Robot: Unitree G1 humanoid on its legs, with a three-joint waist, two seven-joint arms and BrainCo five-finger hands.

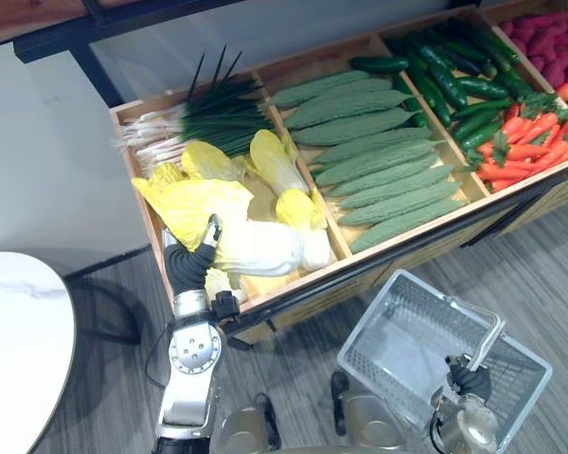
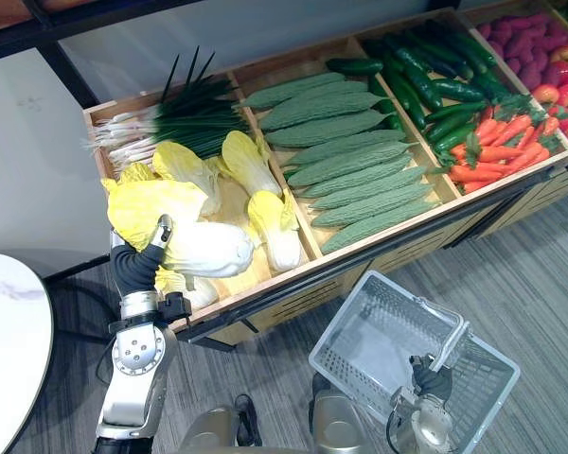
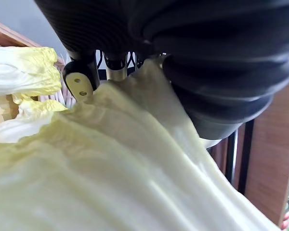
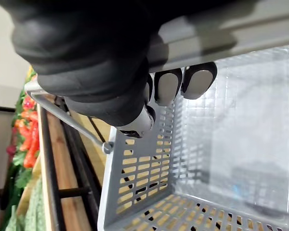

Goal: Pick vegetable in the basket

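A pale napa cabbage [image 1: 260,248] is held up in my left hand above the left compartment of the wooden display crate [image 1: 293,284], over other yellow-leaved cabbages [image 1: 194,203]. My left hand [image 1: 189,265] reaches over the crate's front edge, with the thumb on top of that cabbage and the fingers [image 3: 79,83] round its far side. The cabbage [image 3: 111,168] presses against the palm in the left wrist view. A grey plastic basket [image 1: 360,364] hangs low at the right, its inside bare. My right hand [image 1: 469,381] is curled round its handle [image 1: 488,342].
Green onions [image 1: 208,118] lie behind the cabbages. Further right are compartments of bitter gourds [image 1: 369,156], cucumbers [image 1: 454,80], carrots [image 1: 525,147] and red produce [image 1: 549,43]. A white round table [image 1: 19,350] stands at the left over grey floor.
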